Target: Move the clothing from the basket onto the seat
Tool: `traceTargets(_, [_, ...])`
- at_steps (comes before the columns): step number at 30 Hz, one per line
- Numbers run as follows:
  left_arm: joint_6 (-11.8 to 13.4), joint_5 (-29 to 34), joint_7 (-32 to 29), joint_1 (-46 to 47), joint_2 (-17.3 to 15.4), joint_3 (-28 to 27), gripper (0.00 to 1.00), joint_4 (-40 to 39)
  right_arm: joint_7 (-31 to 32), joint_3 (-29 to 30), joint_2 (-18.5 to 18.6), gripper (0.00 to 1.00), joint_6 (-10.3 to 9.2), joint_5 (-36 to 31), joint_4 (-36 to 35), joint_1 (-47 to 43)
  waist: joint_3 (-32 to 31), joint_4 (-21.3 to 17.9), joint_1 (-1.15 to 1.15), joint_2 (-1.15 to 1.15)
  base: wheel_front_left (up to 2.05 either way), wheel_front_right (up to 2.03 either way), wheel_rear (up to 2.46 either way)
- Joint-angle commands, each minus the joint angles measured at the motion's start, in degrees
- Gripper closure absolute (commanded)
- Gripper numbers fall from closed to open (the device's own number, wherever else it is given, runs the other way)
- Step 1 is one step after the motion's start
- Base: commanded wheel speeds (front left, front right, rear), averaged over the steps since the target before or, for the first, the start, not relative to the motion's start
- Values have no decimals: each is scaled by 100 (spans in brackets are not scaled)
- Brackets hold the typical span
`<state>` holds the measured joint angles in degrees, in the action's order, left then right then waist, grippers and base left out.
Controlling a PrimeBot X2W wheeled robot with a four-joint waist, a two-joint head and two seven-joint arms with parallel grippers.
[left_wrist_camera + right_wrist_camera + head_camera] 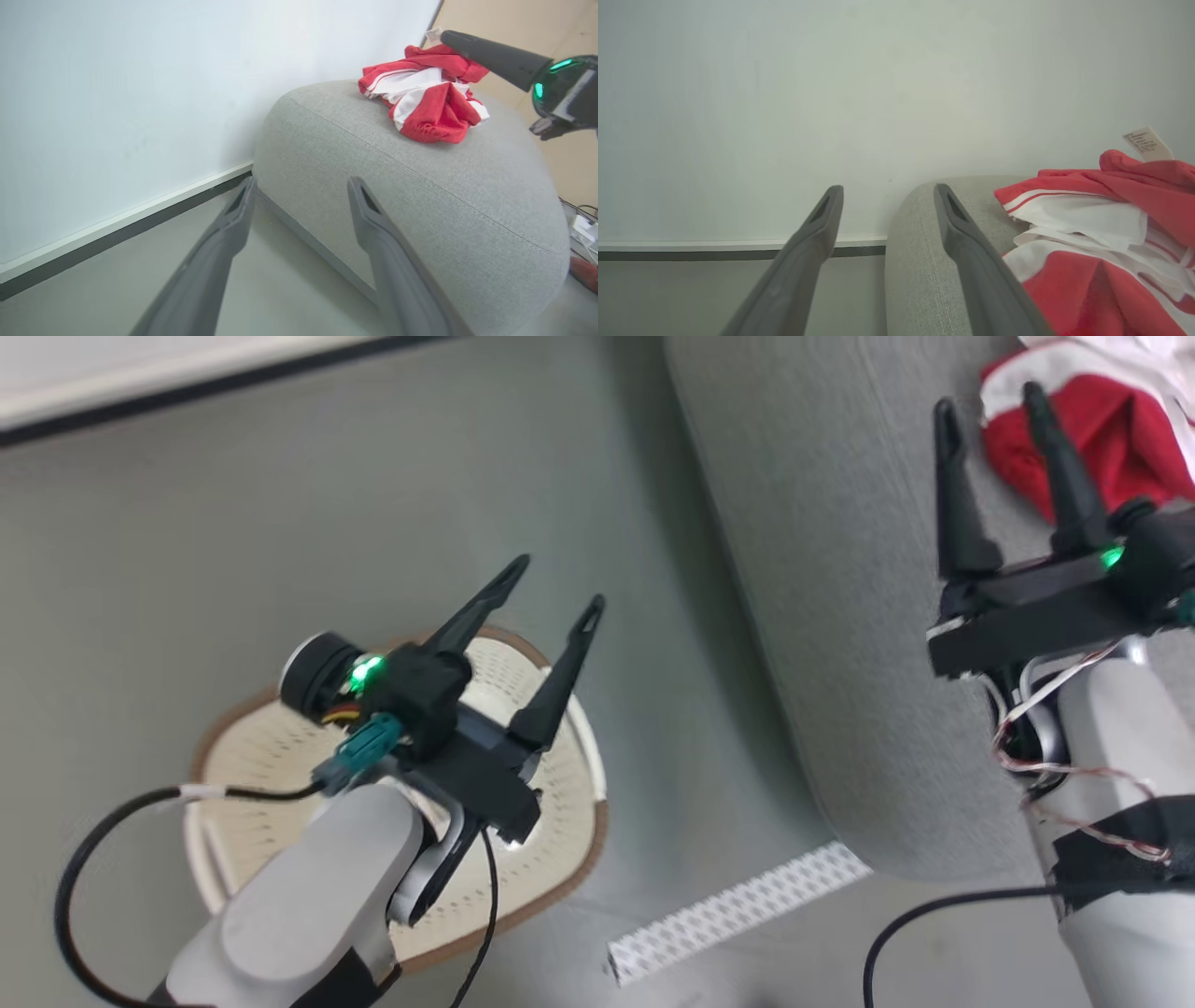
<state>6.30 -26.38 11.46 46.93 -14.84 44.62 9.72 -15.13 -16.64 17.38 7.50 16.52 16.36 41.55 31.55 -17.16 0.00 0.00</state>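
The clothing [1131,429] lies on the seat [840,616], which stands right of the basket [252,767] on the floor [280,523].

The grey floor [280,523] has the basket [252,761] sitting on it, the big seat [840,616] close by, and a white perforated strip [738,910] lying near the seat's corner. The red-and-white clothing [1111,429] is bunched up on top of the seat.

Lighting bright and even; sharpness fair, with local blur.
Diffuse indoor light, no hard shadows; only a faint soft shade on the floor [280,261] along the base of the seat [420,196]. The wall [140,93] is near washed out in the left wrist view. The head view is smeared around the right gripper [988,397], whose green lamp [1111,557] flares. Both wrist views render their own fingers [803,261] soft.
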Motion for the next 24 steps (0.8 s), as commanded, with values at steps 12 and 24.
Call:
traceTargets(12, [493,-482,357,-1420,-228,-764,0,38,-7,-693,-105,0,-1,-39,-410,-1019,-1820,1336,0,0,0,0,0])
traceTargets(24, [845,-395,374,-3175,-486,-1853,0,-509,-8,-526,-285,0,-1,-341,-453,-2209,-2832,1638,0,0,0,0,0])
